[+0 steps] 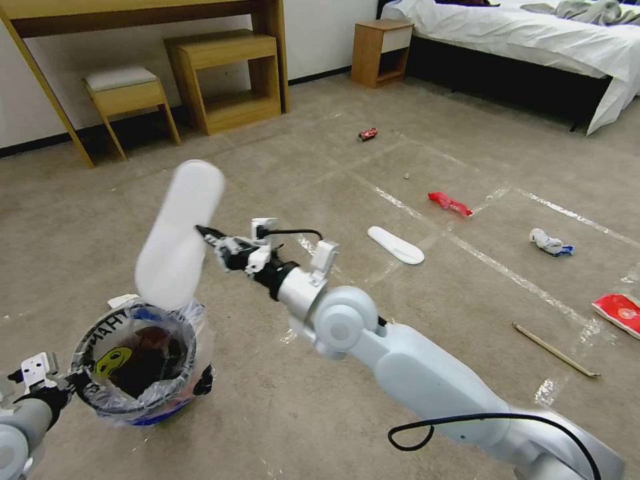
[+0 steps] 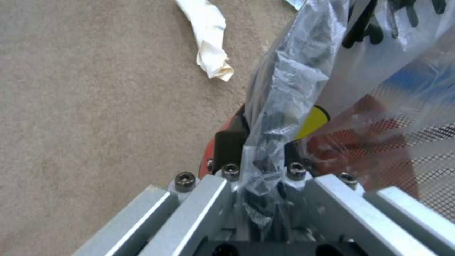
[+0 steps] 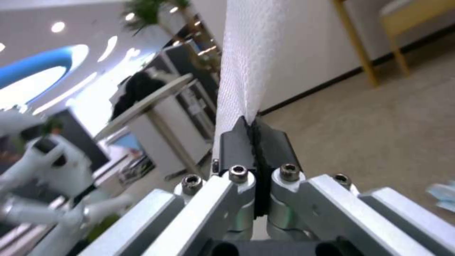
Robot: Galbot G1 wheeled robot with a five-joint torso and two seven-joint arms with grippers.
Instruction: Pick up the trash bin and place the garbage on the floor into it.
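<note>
Now my right gripper (image 1: pixel 208 235) pinches a white slipper (image 1: pixel 180 233) above the trash bin (image 1: pixel 137 360), which my left gripper (image 1: pixel 72 380) clamps by its rim, ready for dropping in.

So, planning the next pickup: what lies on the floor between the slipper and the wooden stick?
In the head view, only taped carpet lies between the slipper and the wooden stick.
</note>
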